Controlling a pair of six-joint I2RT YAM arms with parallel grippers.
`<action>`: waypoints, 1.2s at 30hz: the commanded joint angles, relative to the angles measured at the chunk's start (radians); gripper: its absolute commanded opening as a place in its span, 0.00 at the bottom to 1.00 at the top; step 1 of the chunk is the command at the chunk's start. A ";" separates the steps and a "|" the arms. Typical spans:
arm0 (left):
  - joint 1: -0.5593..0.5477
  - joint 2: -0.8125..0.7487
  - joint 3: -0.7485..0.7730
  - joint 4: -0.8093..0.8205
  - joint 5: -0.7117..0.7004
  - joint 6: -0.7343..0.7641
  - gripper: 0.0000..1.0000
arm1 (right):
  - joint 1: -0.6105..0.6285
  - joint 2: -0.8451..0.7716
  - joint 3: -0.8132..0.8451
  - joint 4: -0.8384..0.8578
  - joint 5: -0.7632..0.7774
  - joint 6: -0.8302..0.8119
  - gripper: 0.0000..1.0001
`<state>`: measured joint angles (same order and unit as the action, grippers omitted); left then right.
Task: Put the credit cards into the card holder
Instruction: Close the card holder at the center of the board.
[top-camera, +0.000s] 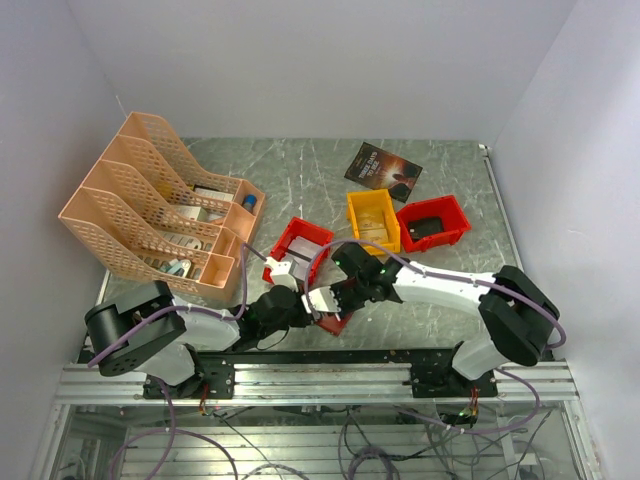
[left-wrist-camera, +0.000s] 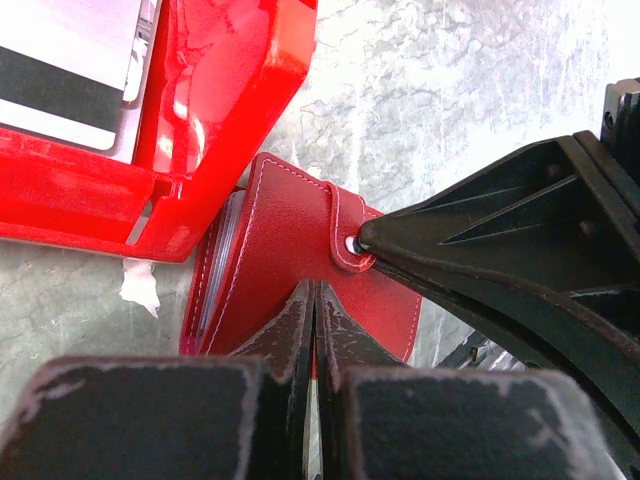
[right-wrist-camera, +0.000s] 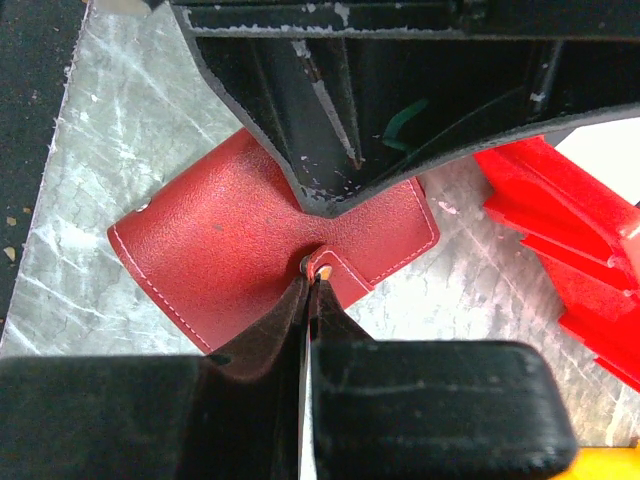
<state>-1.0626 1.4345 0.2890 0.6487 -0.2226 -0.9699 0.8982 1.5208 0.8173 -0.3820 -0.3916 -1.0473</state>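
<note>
The dark-red card holder (left-wrist-camera: 285, 235) lies folded shut on the table beside a red bin, and shows small in the top view (top-camera: 337, 323). My left gripper (left-wrist-camera: 315, 292) is shut on top of it. My right gripper (right-wrist-camera: 318, 275) is shut on the holder's snap tab (right-wrist-camera: 345, 268), and its black fingers (left-wrist-camera: 480, 230) reach in from the right in the left wrist view. The holder also shows in the right wrist view (right-wrist-camera: 200, 250). Credit cards (left-wrist-camera: 70, 60), pale with a dark stripe, lie in the red bin (left-wrist-camera: 230, 90).
The red bin (top-camera: 300, 243) stands just behind the grippers. A yellow bin (top-camera: 373, 220), a second red bin (top-camera: 432, 222) and a dark booklet (top-camera: 383, 165) lie further back. An orange file rack (top-camera: 150, 205) fills the left side.
</note>
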 joint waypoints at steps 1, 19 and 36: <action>0.004 0.023 0.007 -0.039 0.001 0.011 0.07 | 0.016 -0.009 -0.030 0.018 0.033 0.003 0.00; 0.008 0.025 -0.004 0.003 0.021 -0.011 0.07 | 0.138 -0.023 -0.072 -0.033 0.121 -0.082 0.00; 0.043 -0.018 -0.026 0.082 0.069 -0.081 0.08 | 0.234 -0.015 -0.160 -0.049 0.232 -0.151 0.00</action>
<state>-1.0309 1.4425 0.2661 0.7002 -0.1677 -1.0309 1.0954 1.4597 0.7204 -0.3012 -0.0990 -1.1957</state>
